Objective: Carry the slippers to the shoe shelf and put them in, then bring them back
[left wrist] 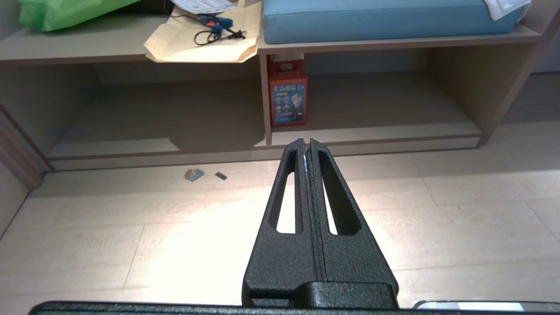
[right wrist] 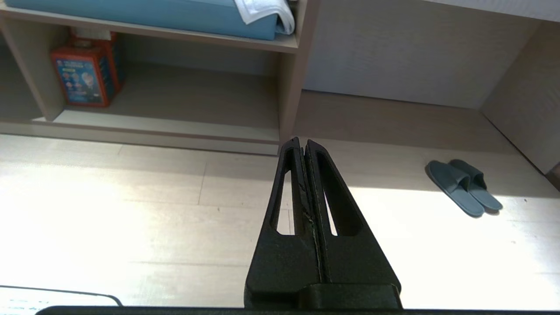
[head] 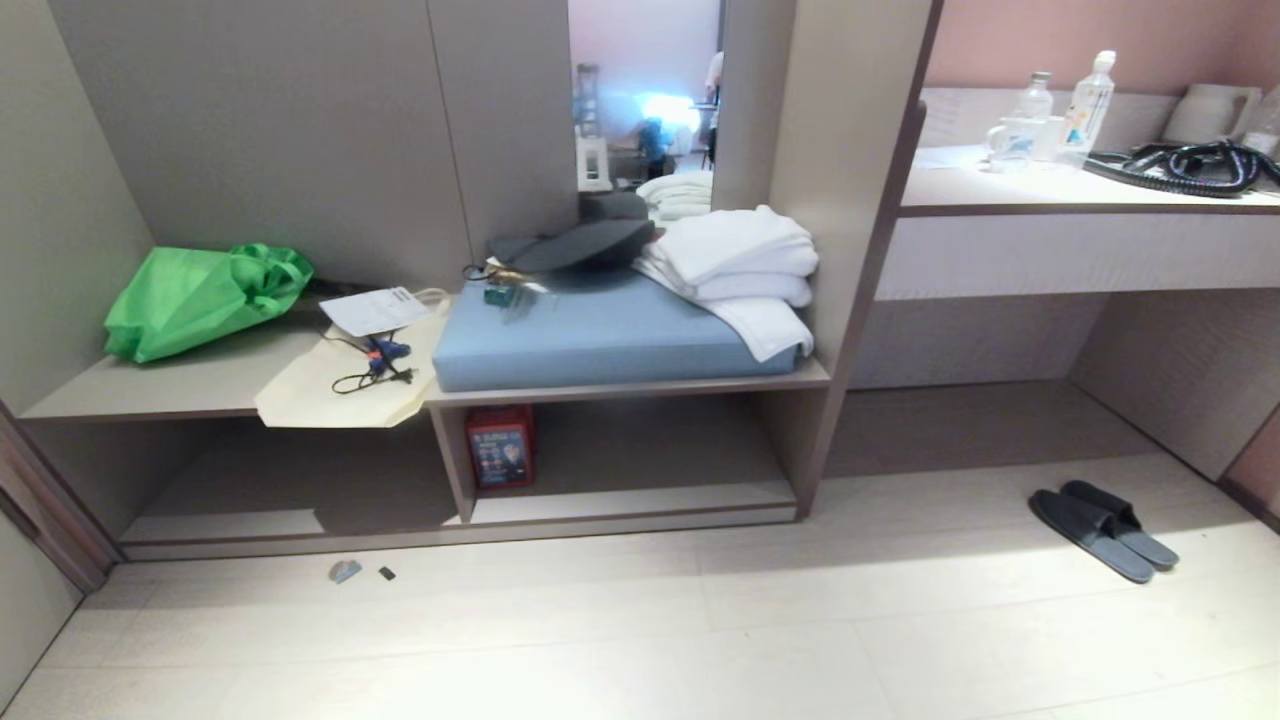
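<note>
The slippers (head: 1103, 527), a dark grey pair lying side by side, rest on the pale floor at the right, in front of the desk recess; the right wrist view shows the slippers (right wrist: 464, 187) too. The shoe shelf (head: 640, 455) is the low open cubby under the blue seat cushion (head: 600, 335), left of the slippers, seen also as the shoe shelf (left wrist: 376, 105) and the shoe shelf (right wrist: 183, 98). My left gripper (left wrist: 305, 142) is shut and empty above the floor before the bench. My right gripper (right wrist: 301, 142) is shut and empty, well short of the slippers. Neither arm shows in the head view.
A red box (head: 499, 446) stands at the left end of the shoe shelf. White towels (head: 740, 265), a dark hat (head: 580, 245), a green bag (head: 200, 295) and a cream bag (head: 350, 375) lie on the bench top. Two small scraps (head: 345, 571) lie on the floor. Bottles (head: 1085, 105) stand on the desk.
</note>
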Motion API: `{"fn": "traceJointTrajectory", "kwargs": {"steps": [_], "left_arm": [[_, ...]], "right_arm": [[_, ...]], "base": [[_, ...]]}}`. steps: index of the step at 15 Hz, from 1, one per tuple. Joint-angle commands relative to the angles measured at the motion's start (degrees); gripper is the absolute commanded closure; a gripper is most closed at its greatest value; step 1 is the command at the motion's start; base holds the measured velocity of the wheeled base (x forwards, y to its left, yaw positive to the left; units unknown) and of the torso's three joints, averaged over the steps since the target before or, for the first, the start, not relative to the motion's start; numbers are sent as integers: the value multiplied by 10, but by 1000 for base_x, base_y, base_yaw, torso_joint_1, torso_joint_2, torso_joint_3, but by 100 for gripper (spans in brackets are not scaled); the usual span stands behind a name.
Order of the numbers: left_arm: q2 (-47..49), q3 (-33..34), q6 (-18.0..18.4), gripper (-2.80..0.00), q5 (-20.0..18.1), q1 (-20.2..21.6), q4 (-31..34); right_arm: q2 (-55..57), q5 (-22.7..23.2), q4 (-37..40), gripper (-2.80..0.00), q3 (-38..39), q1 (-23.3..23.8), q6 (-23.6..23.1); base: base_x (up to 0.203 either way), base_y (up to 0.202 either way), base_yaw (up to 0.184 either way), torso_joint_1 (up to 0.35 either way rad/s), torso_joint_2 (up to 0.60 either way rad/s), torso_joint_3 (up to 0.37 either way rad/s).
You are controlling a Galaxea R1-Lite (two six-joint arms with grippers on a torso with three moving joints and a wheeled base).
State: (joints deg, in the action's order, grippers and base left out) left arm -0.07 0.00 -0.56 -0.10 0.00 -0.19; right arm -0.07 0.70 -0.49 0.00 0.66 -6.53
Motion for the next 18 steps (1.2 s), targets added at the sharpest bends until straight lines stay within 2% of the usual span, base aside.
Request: {"fn": "traceJointTrajectory", "kwargs": {"steps": [1,18], "left_arm": [[1,0,-1,0,0,0,0],[1,0,-1,0,0,0,0]], "right_arm": [[1,0,0,0,0,0,-1],[1,0,0,0,0,0,0]], "base": [[-197,0,2,-2,-1,2],[-196,0,1,2,2,2]]}}
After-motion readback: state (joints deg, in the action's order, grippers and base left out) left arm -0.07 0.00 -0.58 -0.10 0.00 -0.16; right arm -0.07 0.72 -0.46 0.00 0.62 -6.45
